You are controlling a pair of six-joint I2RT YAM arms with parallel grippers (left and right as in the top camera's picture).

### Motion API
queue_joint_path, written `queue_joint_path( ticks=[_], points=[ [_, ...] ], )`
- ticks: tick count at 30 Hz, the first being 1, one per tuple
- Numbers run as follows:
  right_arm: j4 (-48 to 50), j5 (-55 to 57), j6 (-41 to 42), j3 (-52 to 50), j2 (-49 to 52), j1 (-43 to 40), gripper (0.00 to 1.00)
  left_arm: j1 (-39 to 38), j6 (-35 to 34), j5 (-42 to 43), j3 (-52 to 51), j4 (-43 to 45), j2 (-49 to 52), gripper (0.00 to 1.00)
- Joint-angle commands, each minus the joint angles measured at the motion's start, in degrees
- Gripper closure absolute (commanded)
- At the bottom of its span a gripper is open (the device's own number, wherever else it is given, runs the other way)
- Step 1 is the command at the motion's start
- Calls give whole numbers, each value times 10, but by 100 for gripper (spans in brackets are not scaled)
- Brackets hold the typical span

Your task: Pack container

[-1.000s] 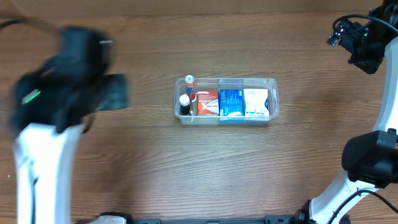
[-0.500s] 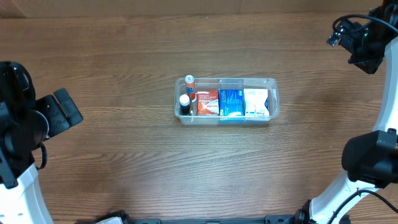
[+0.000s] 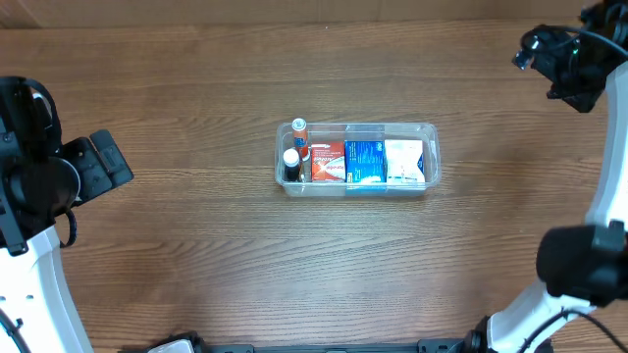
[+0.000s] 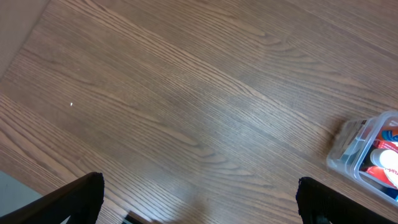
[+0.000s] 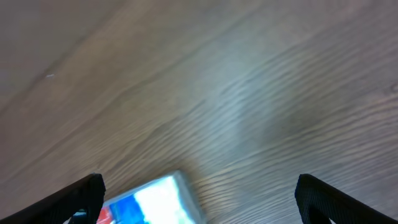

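Note:
The clear container (image 3: 429, 128) stands at the table's middle. It holds a red box (image 3: 328, 161), a blue box (image 3: 364, 162), a white box (image 3: 403, 161) and two small bottles (image 3: 292, 157) at its left end. My left gripper (image 3: 101, 168) is open and empty, far left of the container; its fingers frame bare wood in the left wrist view (image 4: 199, 202), with the container's end at the right edge (image 4: 348, 146). My right gripper (image 3: 538, 51) is open and empty at the far right; a blurred container corner shows in the right wrist view (image 5: 180, 186).
The brown wooden table (image 3: 216, 255) carries only the container. The arm bases stand at the bottom edge, left and right of the middle.
My left arm swung back to the far left edge and settled there. My right gripper shifted slightly. The container and its contents did not move.

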Motion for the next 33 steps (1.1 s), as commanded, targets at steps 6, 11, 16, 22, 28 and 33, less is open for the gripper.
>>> queue_joint_path(
  ticks=[6,11,16,22,28,33],
  points=[
    [5,41,-6,9,-200,136,0,3,1,7,4,2,8,0],
    [88,122,-68,-40,-277,136,0,3,1,7,4,2,8,0],
    [199,124,-123,-202,-415,136,0,3,1,7,4,2,8,0],
    [279,104,-120,-536,-630,136,0,3,1,7,4,2,8,0],
    [339,45,-118,-822,-815,136,0,3,1,7,4,2,8,0],
    [367,20,-118,-961,-926,136,0,3,1,7,4,2,8,0]
  ],
)
